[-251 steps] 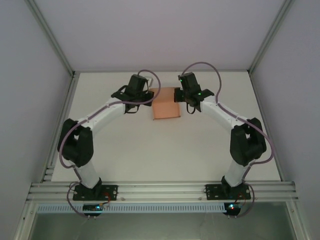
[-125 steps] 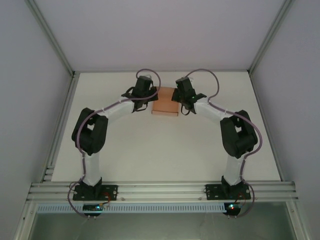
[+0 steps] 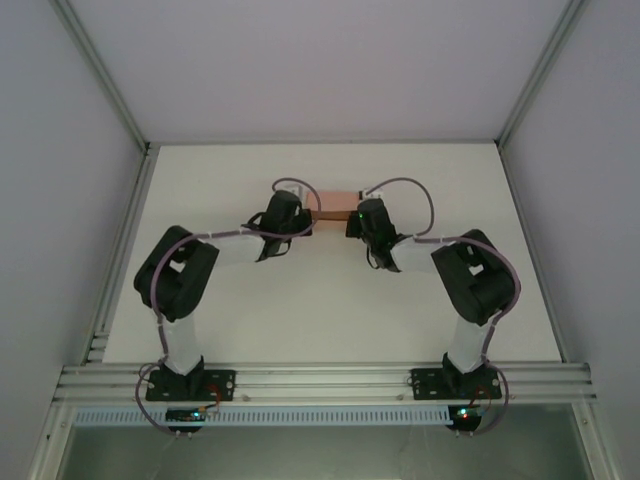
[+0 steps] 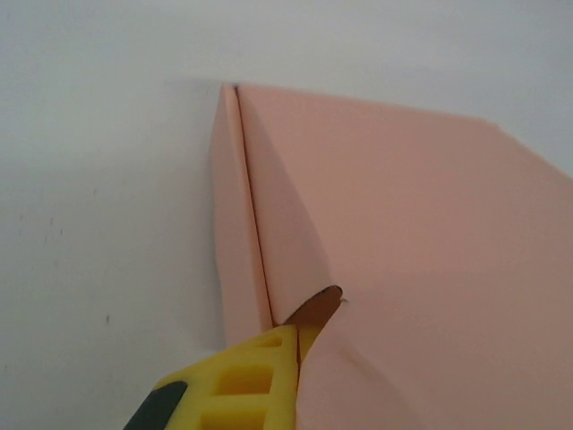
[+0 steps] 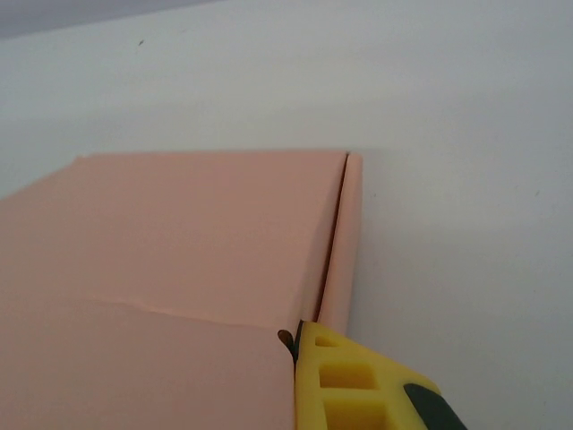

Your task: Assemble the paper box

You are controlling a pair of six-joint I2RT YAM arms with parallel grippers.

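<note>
The paper box (image 3: 335, 200) is salmon-pink and shows from above as a panel with a darker strip along its front, between the two wrists, over the far middle of the table. My left gripper (image 3: 309, 213) is at its left end and my right gripper (image 3: 352, 214) at its right end. In the left wrist view the paper box (image 4: 403, 224) spreads across the right, and my left gripper (image 4: 300, 339) is shut on a front panel beside the side fold. One yellow finger (image 4: 242, 385) shows. In the right wrist view my right gripper (image 5: 295, 339) is shut on the edge of the paper box (image 5: 197, 224); cardboard hides its other finger.
The white table (image 3: 330, 310) is bounded by an aluminium rail (image 3: 320, 382) at the near edge and by grey walls on the left, right and far sides. Both arm elbows (image 3: 175, 270) are folded back toward the near side.
Both arms have drawn in and folded at the elbows. The box, held up off the table a second ago, now shows as a panel with a darker strip along its front, between the wrists.
</note>
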